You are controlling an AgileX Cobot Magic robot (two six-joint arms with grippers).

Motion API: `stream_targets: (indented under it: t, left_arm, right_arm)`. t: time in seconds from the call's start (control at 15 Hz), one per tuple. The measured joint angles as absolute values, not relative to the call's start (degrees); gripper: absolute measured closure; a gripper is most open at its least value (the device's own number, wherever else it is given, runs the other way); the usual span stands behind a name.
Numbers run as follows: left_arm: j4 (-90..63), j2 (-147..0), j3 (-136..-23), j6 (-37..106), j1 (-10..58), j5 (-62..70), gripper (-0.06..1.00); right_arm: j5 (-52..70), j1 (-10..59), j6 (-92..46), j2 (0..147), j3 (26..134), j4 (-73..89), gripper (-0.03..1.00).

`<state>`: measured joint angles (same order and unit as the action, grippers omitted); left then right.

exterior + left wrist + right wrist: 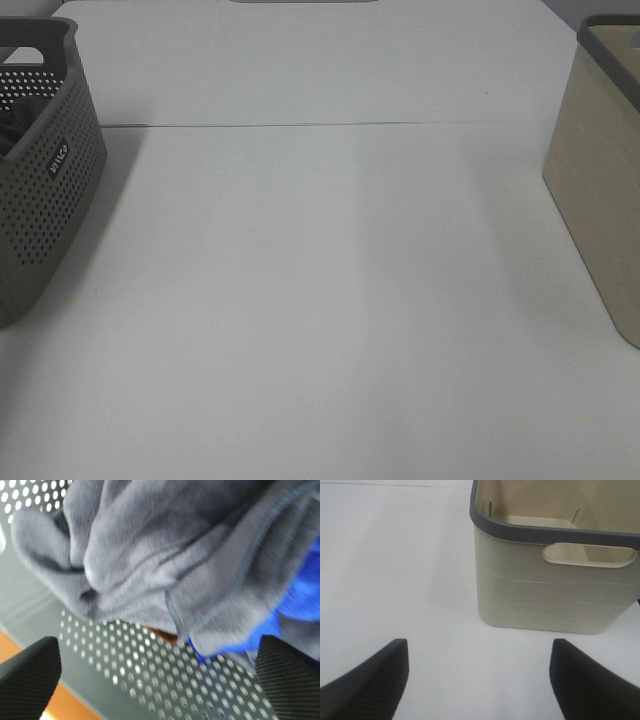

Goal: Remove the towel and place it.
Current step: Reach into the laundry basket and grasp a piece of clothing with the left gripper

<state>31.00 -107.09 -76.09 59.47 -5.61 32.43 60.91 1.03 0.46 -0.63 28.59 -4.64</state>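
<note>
The towel (150, 545) lies in the grey basket (50, 200) (table's (330, 300) left edge), cream bin (600, 220) opposite.

Saw towel (165, 545) charcoal grey, cloth (300, 590) bright blue. Basket (45, 200) was grey, peppered with holes. Bin (545, 595) was cream, rim dark grey. Table (330, 300) was white. My left gripper (160, 680) was black, ribbed.
</note>
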Motion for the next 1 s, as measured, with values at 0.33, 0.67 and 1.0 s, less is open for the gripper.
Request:
stream_targets:
  t: [0.33,0.67,1.0]
  left_arm:
    - [32.3,-112.9,-80.3,58.9,-5.9,29.6,-0.05]
    - [32.6,-115.3,-81.9,59.1,-5.9,31.2,-0.05]
    - [28.2,-115.8,-81.9,60.7,-5.9,34.7,-0.05]
  right_arm:
    - [60.9,1.0,0.5,-0.6,28.6,-4.6,0.22]
    - [60.9,1.0,0.5,-0.6,28.6,-4.6,0.22]
    - [60.9,1.0,0.5,-0.6,28.6,-4.6,0.22]
